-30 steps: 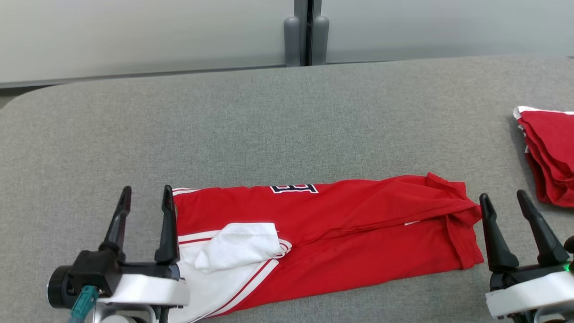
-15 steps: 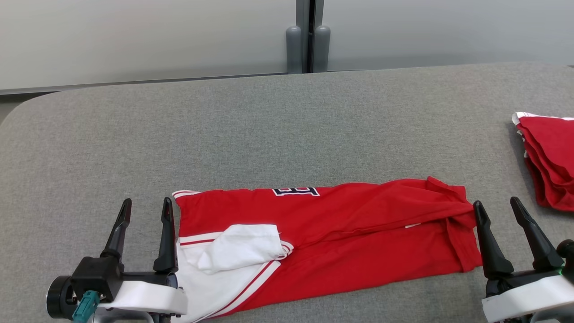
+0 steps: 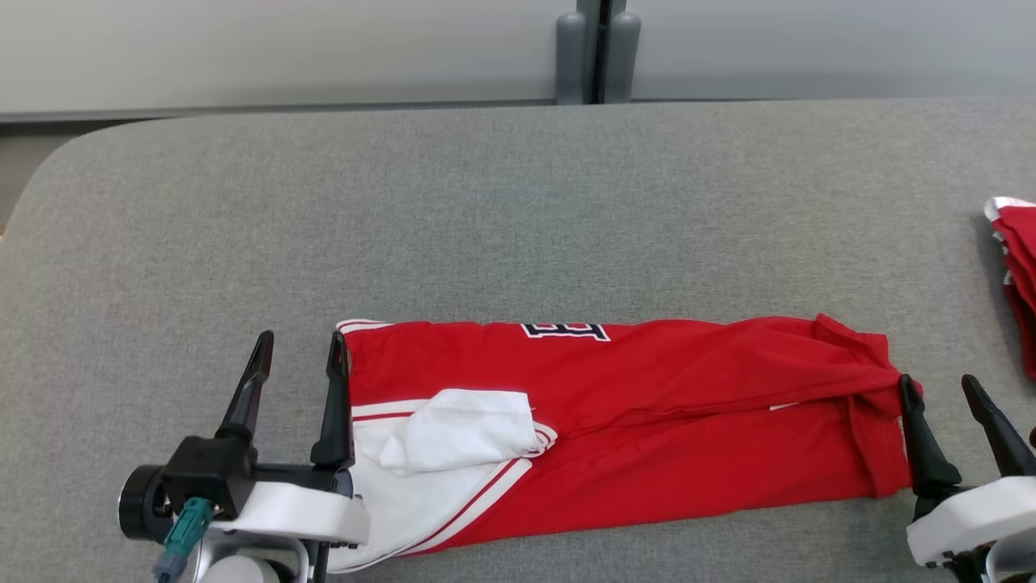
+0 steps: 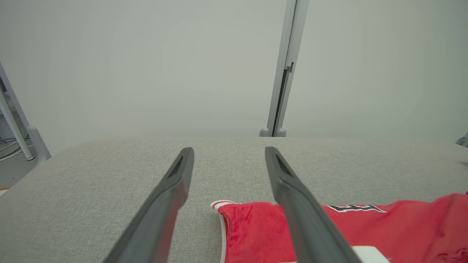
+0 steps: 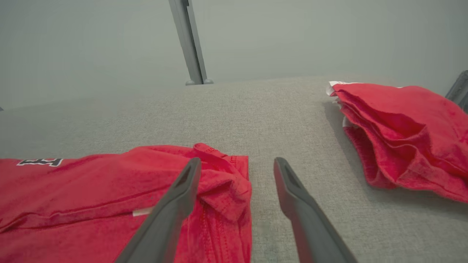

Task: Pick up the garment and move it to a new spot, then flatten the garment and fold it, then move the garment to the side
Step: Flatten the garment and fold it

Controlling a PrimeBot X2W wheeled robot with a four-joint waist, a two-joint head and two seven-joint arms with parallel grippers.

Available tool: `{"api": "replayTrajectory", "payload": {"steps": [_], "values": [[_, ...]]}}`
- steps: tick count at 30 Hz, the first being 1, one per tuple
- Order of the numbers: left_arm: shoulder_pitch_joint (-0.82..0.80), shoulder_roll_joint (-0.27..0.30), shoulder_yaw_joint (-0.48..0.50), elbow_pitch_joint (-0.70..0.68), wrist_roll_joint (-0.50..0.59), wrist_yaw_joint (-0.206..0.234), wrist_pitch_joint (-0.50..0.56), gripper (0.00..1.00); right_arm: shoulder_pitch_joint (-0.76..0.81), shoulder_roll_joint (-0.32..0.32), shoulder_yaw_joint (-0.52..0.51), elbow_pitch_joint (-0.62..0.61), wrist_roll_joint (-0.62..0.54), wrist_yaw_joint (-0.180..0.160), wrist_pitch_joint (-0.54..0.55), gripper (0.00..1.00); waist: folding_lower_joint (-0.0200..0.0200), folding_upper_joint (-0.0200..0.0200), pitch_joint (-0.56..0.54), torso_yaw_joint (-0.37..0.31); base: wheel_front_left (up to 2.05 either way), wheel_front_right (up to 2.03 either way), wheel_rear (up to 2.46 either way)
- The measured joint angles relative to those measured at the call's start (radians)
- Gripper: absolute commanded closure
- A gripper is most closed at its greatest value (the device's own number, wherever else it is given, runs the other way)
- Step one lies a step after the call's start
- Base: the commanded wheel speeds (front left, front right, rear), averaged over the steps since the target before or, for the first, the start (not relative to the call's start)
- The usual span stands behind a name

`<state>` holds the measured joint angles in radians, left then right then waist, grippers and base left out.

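Observation:
The garment (image 3: 647,421) is a red shirt with white, red-striped sleeves, folded into a long strip across the near part of the grey table (image 3: 486,210). Dark lettering shows on its far edge. My left gripper (image 3: 299,356) stands open at the strip's left end, its inner finger over the sleeve edge. In the left wrist view my left gripper (image 4: 228,153) brackets the garment's white-trimmed corner (image 4: 248,226). At the right end my right gripper (image 3: 939,389) stands open, straddling the bunched hem. The right wrist view shows the right gripper (image 5: 236,162) with its left finger over the garment (image 5: 109,197).
A pile of folded red clothes (image 3: 1021,275) lies at the table's right edge, and it shows as the red pile (image 5: 406,135) beside my right gripper. A grey wall with a vertical post (image 3: 597,48) stands behind the table. Bare table stretches beyond the garment.
The head camera has turned, shifting the whole picture to the right. Both grippers stay open at the garment's ends; the right one has edged closer to the hem.

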<state>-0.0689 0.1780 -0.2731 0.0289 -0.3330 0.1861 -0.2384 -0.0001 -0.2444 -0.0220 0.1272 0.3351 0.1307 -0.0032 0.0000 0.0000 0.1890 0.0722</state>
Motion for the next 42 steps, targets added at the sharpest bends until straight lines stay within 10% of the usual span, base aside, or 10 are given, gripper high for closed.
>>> {"api": "replayTrajectory", "payload": {"steps": [15,16,18,42], "values": [[-0.081,-0.033,-0.002,0.046,0.015,-0.022,-0.019,0.0,-0.123,0.028,0.093,0.315,0.113,0.0,-0.042,0.0,0.0,0.0,0.08,0.035,0.0,0.0,0.0],[-0.081,-0.033,0.0,0.046,0.016,-0.022,-0.022,0.0,-0.124,0.03,0.099,0.319,0.118,-0.001,-0.048,0.52,0.0,0.0001,0.081,0.033,0.0,0.0,0.0],[-0.081,-0.033,0.007,0.046,0.017,-0.022,-0.022,0.0,-0.128,0.034,0.11,0.329,0.128,-0.002,-0.058,1.0,0.0,0.0,0.083,0.028,0.0,0.0,0.0],[-0.076,-0.05,0.057,0.031,0.041,-0.037,-0.023,0.0,-0.109,-0.048,0.03,0.133,0.022,0.001,-0.223,1.0,0.0,0.0,0.067,-0.004,0.0,0.0,0.0]]}}
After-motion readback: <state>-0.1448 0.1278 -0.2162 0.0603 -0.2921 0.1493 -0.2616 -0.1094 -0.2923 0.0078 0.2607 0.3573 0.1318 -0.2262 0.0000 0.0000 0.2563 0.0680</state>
